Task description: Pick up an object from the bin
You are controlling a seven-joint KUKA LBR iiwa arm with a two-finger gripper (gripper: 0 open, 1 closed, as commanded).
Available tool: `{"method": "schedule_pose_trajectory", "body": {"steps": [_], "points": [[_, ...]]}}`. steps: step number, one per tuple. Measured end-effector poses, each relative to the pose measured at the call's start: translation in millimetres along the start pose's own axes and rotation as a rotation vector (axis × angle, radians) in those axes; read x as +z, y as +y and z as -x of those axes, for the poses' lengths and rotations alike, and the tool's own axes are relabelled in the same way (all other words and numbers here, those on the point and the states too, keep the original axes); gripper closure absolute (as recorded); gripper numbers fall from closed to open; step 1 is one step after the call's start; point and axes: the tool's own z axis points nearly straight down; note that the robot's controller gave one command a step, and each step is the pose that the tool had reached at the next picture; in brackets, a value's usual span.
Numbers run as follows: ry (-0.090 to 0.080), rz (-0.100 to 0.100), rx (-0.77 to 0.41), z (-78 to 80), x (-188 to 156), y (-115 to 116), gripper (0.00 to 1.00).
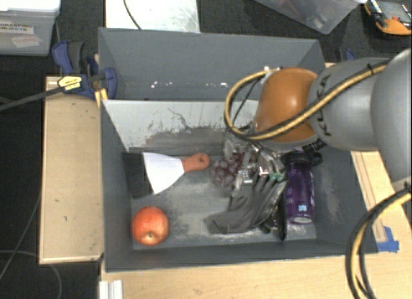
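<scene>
End effector [251,174] low over purple grape bunch [224,172] and grey cloth [239,217] — grip state unclear, purple bottle [300,195] beside

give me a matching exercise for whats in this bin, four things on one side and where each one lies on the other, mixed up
Things
1. red round apple
2. purple plastic bottle
3. white-bladed scraper with an orange handle
4. crumpled dark grey cloth

Places in the grey metal bin, as the camera view shows it
a. along the right side of the floor
b. lower left corner
c. lower middle of the floor
d. left of middle, towards the back slope

Pairs: 1-b, 2-a, 3-d, 4-c
</scene>
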Motion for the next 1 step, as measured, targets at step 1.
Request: {"method": "schedule_pose_trajectory", "body": {"steps": [1], "points": [[0.002,-0.002,-0.025,-1.8,-3.0,9.4,1.00]]}}
